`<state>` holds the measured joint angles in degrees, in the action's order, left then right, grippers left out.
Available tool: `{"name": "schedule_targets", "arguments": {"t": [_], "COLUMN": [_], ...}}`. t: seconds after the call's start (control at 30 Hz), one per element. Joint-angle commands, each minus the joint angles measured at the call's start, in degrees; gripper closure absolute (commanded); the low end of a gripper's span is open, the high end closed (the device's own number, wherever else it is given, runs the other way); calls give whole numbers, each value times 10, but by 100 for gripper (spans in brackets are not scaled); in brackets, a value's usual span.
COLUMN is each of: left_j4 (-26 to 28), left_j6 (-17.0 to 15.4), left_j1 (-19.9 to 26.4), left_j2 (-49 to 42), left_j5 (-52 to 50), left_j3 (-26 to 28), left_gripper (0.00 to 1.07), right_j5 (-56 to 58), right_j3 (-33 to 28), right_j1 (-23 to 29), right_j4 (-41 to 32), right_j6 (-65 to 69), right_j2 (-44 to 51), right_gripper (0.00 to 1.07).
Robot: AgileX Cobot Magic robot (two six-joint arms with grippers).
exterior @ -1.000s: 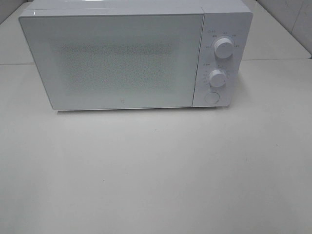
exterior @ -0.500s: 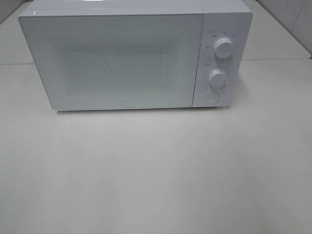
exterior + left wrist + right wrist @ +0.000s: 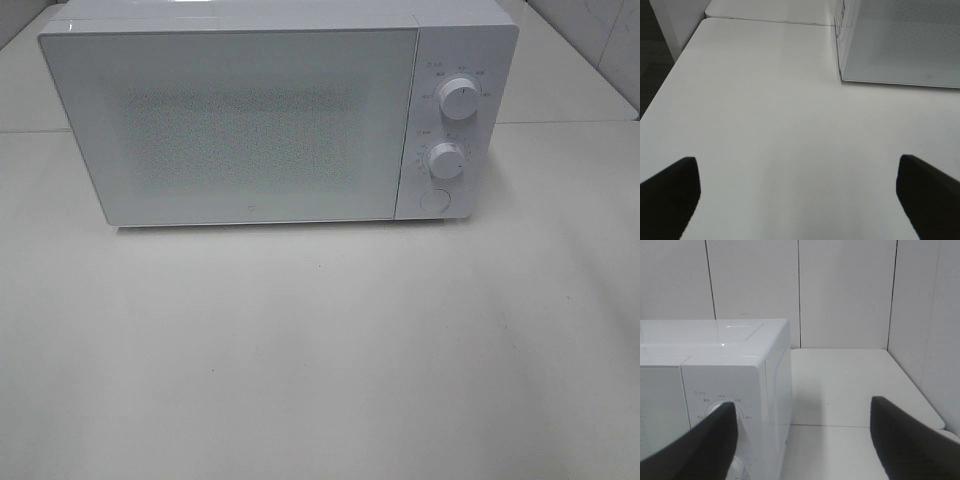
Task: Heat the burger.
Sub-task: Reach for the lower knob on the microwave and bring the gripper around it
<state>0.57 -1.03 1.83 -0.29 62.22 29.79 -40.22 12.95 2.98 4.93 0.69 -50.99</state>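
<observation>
The microwave has a smooth, glossy white casing, seemingly plastic. Its door is shiny and glass-like, with a fine dotted mesh. The knobs are smooth white plastic. The counter is smooth, matt white. The fingers look matt black.

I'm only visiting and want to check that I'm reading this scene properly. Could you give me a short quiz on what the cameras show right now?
1. How many round knobs sit above the round button on the microwave?
2. True or false: the microwave's door stands open.
3. What lies between the fingers of the left claw? A) a cup B) only bare table C) a plate

Key:
1. Two.
2. False: the door is shut.
3. B.
</observation>
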Motion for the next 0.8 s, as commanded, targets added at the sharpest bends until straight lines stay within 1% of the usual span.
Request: {"name": "schedule_targets", "arguments": {"t": [0.03, 0.1, 0.13, 0.2, 0.23, 0.27, 0.33, 0.37, 0.4, 0.43, 0.47, 0.53, 0.57, 0.63, 0.67, 0.73, 0.8], "left_j4": [1, 1, 1, 1, 1, 1, 1, 1, 1, 1, 1, 1, 1, 1, 1, 1, 1], "left_j6": [-1, -1, -1, -1, -1, -1, -1, -1, -1, -1, -1, -1, -1, -1, -1, -1, -1], "left_j1": [-1, -1, -1, -1, -1, -1, -1, -1, -1, -1, -1, -1, -1, -1, -1, -1, -1], "left_j2": [-8, -8, -8, -8, -8, -8, -8, -8, -8, -8, -8, -8, -8, -8, -8, -8, -8], "left_j5": [-9, -9, -9, -9, -9, -9, -9, -9, -9, -9, -9, -9, -9, -9, -9, -9, -9], "left_j3": [-2, -2, -2, -2, -2, -2, -2, -2, -2, -2, -2, -2, -2, -2, -2, -2, -2], "left_gripper": [5, 5, 5, 5, 5, 5, 5, 5, 5, 5, 5, 5, 5, 5, 5, 5, 5], "right_j5": [-116, -129, -162, -175, -209, -209, -241, -241, -260, -273, -273, -336, -336, -358, -358, -366, -367], "right_j3": [-2, -2, -2, -2, -2, -2, -2, -2, -1, -1, -1, 1, 1, 19, 19, 45, 53], "right_j1": [1, 1, 2, 2, 2, 2, 34, 34, 67, 86, 86, 144, 144, 174, 174, 197, 202], "right_j4": [3, 3, 3, 3, 1, 1, -41, -41, -77, -99, -99, -162, -162, -186, -186, -201, -205], "right_j6": [-13, -13, -13, -13, -13, -13, -23, -23, -45, -61, -61, -78, -78, -68, -68, -52, -46], "right_j2": [-92, -110, -154, -171, -208, -208, -250, -250, -278, -296, -296, -365, -365, -408, -408, -440, -450], "right_gripper": [33, 33, 33, 33, 33, 33, 32, 32, 29, 28, 28, 27, 27, 28, 28, 29, 29]}}
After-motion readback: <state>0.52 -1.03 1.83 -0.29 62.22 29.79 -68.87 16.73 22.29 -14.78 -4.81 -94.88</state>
